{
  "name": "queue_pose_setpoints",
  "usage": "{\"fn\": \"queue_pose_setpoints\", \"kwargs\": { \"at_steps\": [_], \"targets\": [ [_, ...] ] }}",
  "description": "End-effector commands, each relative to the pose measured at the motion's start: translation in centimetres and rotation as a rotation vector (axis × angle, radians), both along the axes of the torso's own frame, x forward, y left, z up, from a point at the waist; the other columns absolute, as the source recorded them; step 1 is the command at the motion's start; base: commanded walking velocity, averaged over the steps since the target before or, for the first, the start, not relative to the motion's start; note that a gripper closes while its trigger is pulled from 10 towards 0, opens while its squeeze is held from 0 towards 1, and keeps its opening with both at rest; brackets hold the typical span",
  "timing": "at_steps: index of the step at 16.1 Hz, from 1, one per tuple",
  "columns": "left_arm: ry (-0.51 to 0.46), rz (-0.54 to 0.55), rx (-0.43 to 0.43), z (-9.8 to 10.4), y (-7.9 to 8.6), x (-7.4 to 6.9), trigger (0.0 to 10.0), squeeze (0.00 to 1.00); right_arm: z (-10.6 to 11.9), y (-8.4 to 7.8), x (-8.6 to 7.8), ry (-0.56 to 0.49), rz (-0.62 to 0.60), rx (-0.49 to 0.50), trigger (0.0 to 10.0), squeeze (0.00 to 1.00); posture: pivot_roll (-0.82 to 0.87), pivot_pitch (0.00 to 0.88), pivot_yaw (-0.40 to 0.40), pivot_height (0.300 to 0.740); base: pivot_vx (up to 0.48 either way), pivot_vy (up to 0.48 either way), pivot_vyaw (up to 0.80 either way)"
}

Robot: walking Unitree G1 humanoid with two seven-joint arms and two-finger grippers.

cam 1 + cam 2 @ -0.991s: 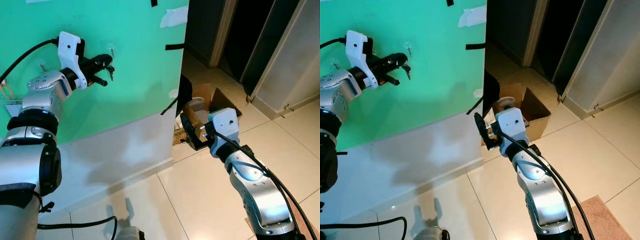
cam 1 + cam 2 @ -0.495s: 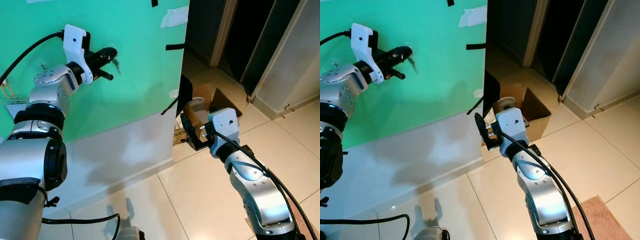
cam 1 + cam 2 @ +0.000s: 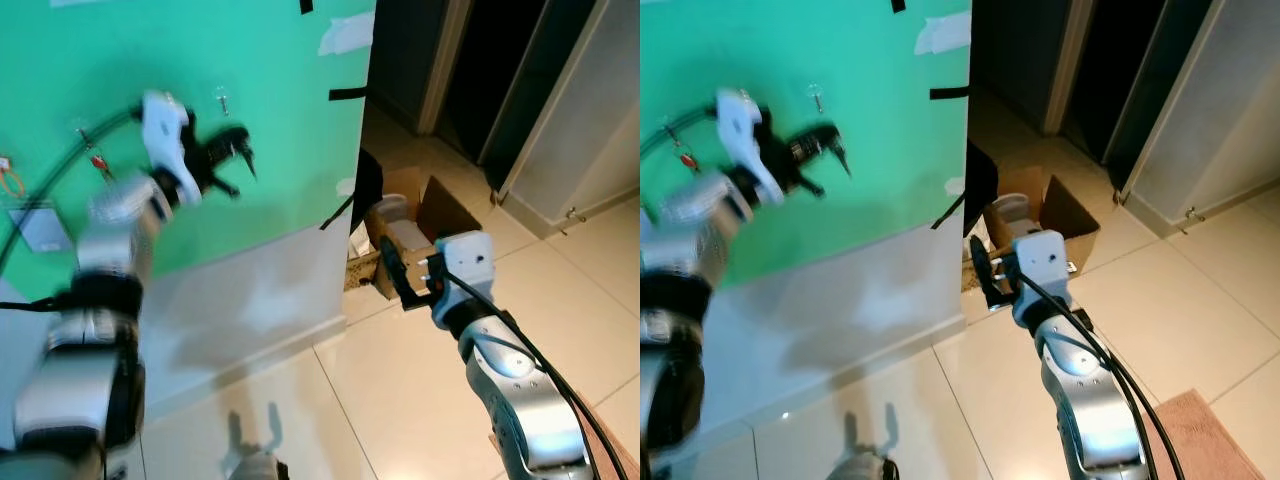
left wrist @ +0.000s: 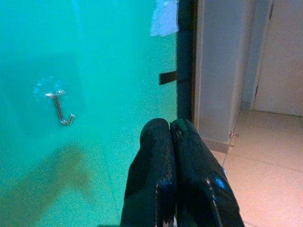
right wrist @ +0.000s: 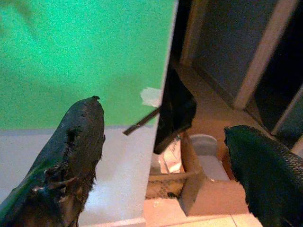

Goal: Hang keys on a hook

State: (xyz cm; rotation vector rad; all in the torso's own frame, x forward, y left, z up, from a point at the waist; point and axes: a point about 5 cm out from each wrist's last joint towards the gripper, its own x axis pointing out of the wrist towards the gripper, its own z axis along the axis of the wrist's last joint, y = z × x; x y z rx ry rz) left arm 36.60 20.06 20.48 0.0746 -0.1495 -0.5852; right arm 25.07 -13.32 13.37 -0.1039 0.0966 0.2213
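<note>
Left pincer [image 3: 238, 150]: raised before the green wall [image 3: 280, 120], blurred; its 2 fingers [image 4: 163, 156] pressed together, a dark bit showing at the tips, whether keys I cannot tell.
Hook [image 4: 60, 108]: on the green wall, just above the left pincer, bare.
Right pincer [image 3: 397, 272]: low, right of the green wall's edge, fingers [image 5: 80, 137] spread apart, holding nothing.
Cardboard box [image 3: 425, 205]: on the floor past the green wall's edge.
</note>
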Motion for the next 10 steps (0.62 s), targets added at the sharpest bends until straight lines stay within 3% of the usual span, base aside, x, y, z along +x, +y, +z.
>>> {"fn": "queue_pose_setpoints", "kwargs": {
  "at_steps": [1,2,4,5,8,10],
  "targets": [
    [-0.056,0.018,-0.010,0.9,-0.5,-1.0,10.0,0.00,-0.2,-0.7,-0.2,0.012,-0.044,0.004,10.0,0.00,-0.08,0.000,0.047,0.740,0.000,0.000,0.00],
    [-0.071,0.039,-0.011,0.4,-0.6,-1.7,10.0,0.00,-0.4,-0.9,-0.3,0.019,-0.060,0.010,10.0,0.00,-0.08,0.000,0.045,0.740,0.000,0.000,0.00],
    [-0.054,0.137,0.004,-2.1,-1.4,-5.3,10.0,0.00,-1.3,-1.4,-0.6,0.045,-0.101,0.036,10.0,0.00,-0.08,0.000,0.039,0.740,0.000,0.000,0.00],
    [-0.031,0.161,0.001,-2.9,-1.5,-5.9,10.0,0.00,-1.5,-1.4,-0.5,0.049,-0.107,0.033,10.0,0.00,-0.08,0.000,0.038,0.740,0.307,0.000,0.00],
    [-0.003,0.153,0.063,-4.0,-2.9,-6.6,10.0,0.00,-1.6,-1.4,-0.4,0.053,-0.116,0.034,10.0,0.00,-0.07,0.000,0.028,0.740,0.359,0.000,0.80],
    [0.007,0.138,0.051,-3.5,-4.0,-6.7,10.0,0.00,-1.4,-1.6,-0.1,0.042,-0.130,0.058,10.0,0.00,-0.06,0.000,0.026,0.740,0.377,0.000,0.00]
  ]
}}
